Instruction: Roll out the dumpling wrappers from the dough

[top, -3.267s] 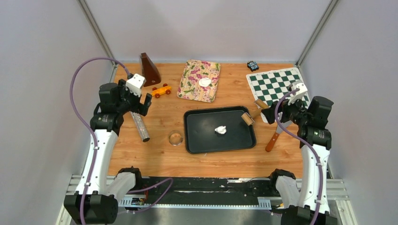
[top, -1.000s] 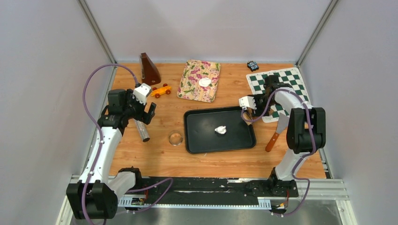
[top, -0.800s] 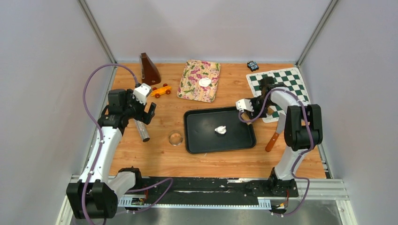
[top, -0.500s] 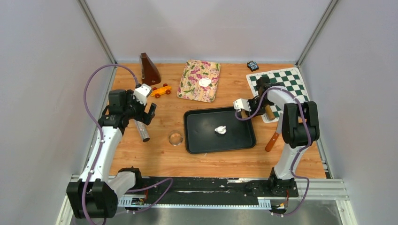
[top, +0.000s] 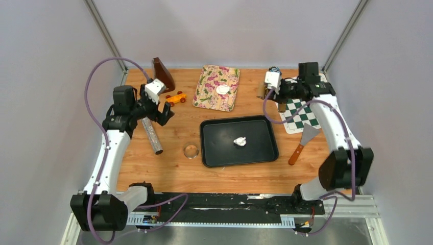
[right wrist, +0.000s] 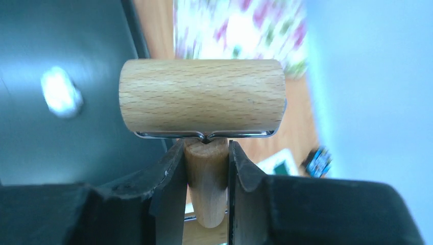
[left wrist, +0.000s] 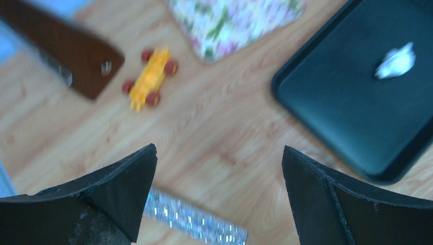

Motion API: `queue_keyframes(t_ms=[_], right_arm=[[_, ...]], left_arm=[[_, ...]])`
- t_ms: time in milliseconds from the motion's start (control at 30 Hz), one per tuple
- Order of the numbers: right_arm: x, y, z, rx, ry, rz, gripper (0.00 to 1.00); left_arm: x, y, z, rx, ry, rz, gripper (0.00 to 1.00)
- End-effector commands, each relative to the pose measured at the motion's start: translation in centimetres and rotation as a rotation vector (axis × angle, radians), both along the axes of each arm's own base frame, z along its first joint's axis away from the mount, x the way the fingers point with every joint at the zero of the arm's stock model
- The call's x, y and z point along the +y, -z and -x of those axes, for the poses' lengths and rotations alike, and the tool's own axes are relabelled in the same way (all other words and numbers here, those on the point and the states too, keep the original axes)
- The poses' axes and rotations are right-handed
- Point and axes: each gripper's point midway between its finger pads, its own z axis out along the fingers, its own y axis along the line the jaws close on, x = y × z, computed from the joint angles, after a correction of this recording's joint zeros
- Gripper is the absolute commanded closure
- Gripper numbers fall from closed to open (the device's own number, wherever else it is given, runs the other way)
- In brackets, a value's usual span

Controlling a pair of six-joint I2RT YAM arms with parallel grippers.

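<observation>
An irregular white dough lump (top: 240, 140) lies in the black tray (top: 219, 153); it also shows in the wrist views as the dough (left wrist: 395, 61) (right wrist: 60, 98). One round white dumpling wrapper (top: 222, 90) rests on the floral tray (top: 207, 97). My right gripper (top: 265, 88) (right wrist: 206, 145) is shut on the handle of a small wooden roller (right wrist: 201, 97) (top: 261, 92). It holds the roller in the air behind the black tray's far right corner. My left gripper (top: 158, 106) (left wrist: 219, 158) hangs open and empty above a glittery silver cylinder (top: 152, 137) (left wrist: 194, 222).
A clear ring cutter (top: 191, 150) sits left of the black tray. A brown metronome (top: 163, 74) and an orange toy car (top: 175, 98) stand at the back left. A chessboard (top: 301, 104) and a wooden-handled spatula (top: 302, 143) lie on the right.
My right gripper closed on the roller at the black tray's right corner, lifted it and swung it back towards the chessboard's far corner. The left arm shifted slightly and stayed open.
</observation>
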Motion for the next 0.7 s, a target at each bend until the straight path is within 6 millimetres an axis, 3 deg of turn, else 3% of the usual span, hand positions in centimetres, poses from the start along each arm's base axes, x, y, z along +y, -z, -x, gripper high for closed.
queue_keyframes(t_ms=[0, 100, 133, 200, 233, 267, 300, 333, 367, 400, 433, 467, 500, 533, 667], right_arm=[[6.7, -13.9, 7.2, -0.078, -0.22, -0.553, 1.0], [8.1, -16.4, 12.0, 0.054, -0.385, -0.712, 1.0], [8.4, -16.9, 13.1, 0.156, -0.415, -0.739, 1.0], [8.7, -17.1, 14.3, 0.25, -0.415, -0.768, 1.0], [8.8, -17.5, 14.5, 0.212, -0.409, -0.797, 1.0], [8.8, -17.8, 14.8, 0.195, -0.397, -0.847, 1.0], [8.8, -18.5, 15.1, 0.18, -0.393, -0.907, 1.0], [8.9, -19.4, 15.3, 0.201, -0.386, -0.958, 1.0], [9.0, -20.2, 15.3, 0.219, -0.376, -0.992, 1.0], [9.1, -20.6, 15.5, 0.218, -0.379, -1.014, 1.0], [9.3, -20.9, 15.7, 0.211, -0.382, -1.03, 1.0], [9.4, -20.9, 15.9, 0.211, -0.385, -1.038, 1.0], [9.3, -21.1, 16.1, 0.204, -0.39, -1.056, 1.0], [9.3, -21.3, 16.3, 0.208, -0.387, -1.078, 1.0], [9.6, -21.4, 17.0, 0.188, -0.398, -1.098, 1.0]], left_arm=[[-5.6, -8.2, -0.5, -0.092, 0.275, 0.247, 0.0], [-8.8, -11.9, -1.0, -0.079, 0.437, 0.44, 0.0], [-10.5, -12.4, 0.1, 0.01, 0.497, 0.548, 0.0], [-12.9, -14.6, -0.6, -0.028, 0.601, 0.643, 0.0], [-13.8, -13.9, -0.9, 0.065, 0.597, 0.703, 0.0], [-15.3, -14.4, -0.6, 0.056, 0.649, 0.715, 0.0], [-16.2, -13.3, -1.3, 0.152, 0.634, 0.761, 0.0], [-17.6, -13.7, -1.2, 0.146, 0.673, 0.773, 0.0], [-18.4, -12.8, -1.7, 0.268, 0.645, 0.839, 0.0], [-19.3, -14.0, -1.5, 0.186, 0.711, 0.86, 0.0], [-19.8, -13.6, -1.8, 0.318, 0.68, 0.958, 0.0], [-20.1, -15.3, -1.1, 0.188, 0.757, 1.002, 0.0], [-20.5, -14.5, -1.4, 0.333, 0.733, 1.102, 0.0], [-21.2, -15.4, -0.8, 0.303, 0.783, 1.134, 0.0], [-24.7, -12.6, -0.2, 0.415, 0.805, 1.12, 0.0]])
